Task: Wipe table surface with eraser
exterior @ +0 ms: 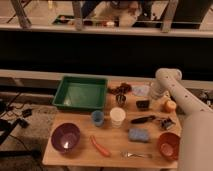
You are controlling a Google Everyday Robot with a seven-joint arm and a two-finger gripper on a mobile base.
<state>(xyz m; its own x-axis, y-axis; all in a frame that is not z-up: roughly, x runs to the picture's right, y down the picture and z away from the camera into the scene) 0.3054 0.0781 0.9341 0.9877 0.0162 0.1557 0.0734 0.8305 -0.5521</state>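
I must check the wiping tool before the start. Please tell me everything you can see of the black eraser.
The eraser is a small black rectangular block, matte in look, lying flat on the table surface toward its back right. The long black-handled tool lies just in front of it, apart. The gripper hangs close by its upper right edge; whether it touches cannot be told.

view: likely head-height, angled down | table surface (116, 141) midframe | gripper (151, 96) right-rear
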